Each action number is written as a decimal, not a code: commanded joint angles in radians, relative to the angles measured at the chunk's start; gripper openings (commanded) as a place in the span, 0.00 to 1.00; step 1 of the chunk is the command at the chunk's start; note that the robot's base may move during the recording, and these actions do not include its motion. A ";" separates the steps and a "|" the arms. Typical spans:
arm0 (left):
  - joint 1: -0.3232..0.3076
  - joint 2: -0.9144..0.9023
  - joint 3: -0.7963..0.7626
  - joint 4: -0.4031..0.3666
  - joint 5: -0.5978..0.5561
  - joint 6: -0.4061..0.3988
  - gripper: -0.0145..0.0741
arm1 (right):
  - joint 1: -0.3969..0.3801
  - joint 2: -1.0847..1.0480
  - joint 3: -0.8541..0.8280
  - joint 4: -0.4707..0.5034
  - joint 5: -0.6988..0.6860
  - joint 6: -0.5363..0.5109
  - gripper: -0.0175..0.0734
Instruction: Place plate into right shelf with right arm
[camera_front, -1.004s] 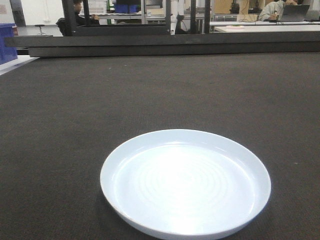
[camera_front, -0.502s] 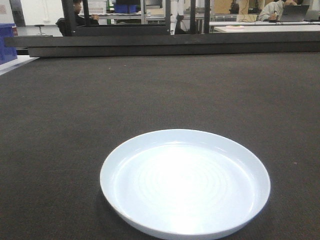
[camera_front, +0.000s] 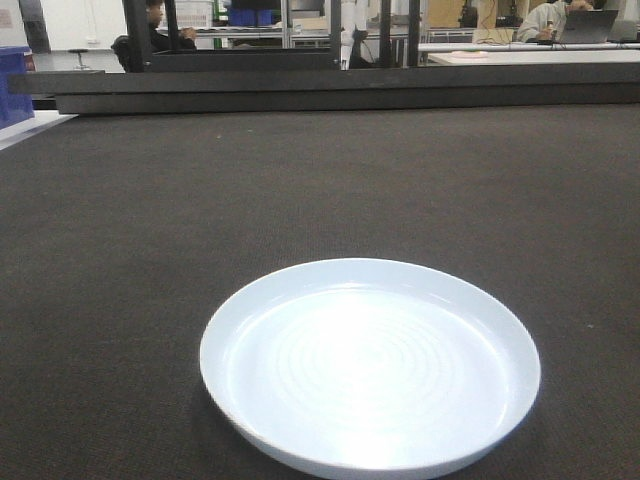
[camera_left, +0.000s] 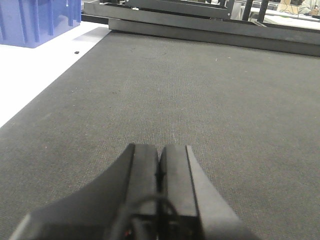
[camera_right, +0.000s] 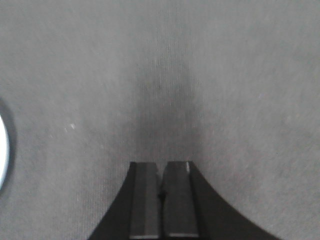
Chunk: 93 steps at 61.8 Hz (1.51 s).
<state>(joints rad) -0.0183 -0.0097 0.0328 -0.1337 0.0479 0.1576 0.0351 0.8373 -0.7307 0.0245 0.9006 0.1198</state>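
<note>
The glossy white plate (camera_front: 370, 365) lies flat on the dark grey mat (camera_front: 300, 190), near the front edge of the front view. A sliver of its rim (camera_right: 3, 145) shows at the far left of the right wrist view. My right gripper (camera_right: 161, 164) hovers over bare mat to the right of the plate, jaws shut with nothing between them. My left gripper (camera_left: 160, 147) is also shut and empty over the mat. The right shelf is out of view.
A dark metal frame (camera_front: 330, 90) runs along the mat's far edge. A blue plastic bin (camera_left: 37, 20) stands on a white surface (camera_left: 35, 75) at the far left. People sit at desks (camera_front: 530, 50) in the background.
</note>
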 joint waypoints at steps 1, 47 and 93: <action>-0.002 -0.010 0.010 -0.008 -0.090 -0.007 0.02 | 0.032 0.034 -0.053 0.002 -0.029 0.026 0.26; -0.002 -0.010 0.010 -0.008 -0.090 -0.007 0.02 | 0.458 0.488 -0.252 0.047 0.092 0.323 0.86; -0.002 -0.010 0.010 -0.008 -0.090 -0.007 0.02 | 0.522 0.734 -0.334 0.031 0.002 0.440 0.76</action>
<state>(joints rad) -0.0183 -0.0097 0.0328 -0.1337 0.0479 0.1576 0.5574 1.5994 -1.0317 0.0630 0.9272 0.5361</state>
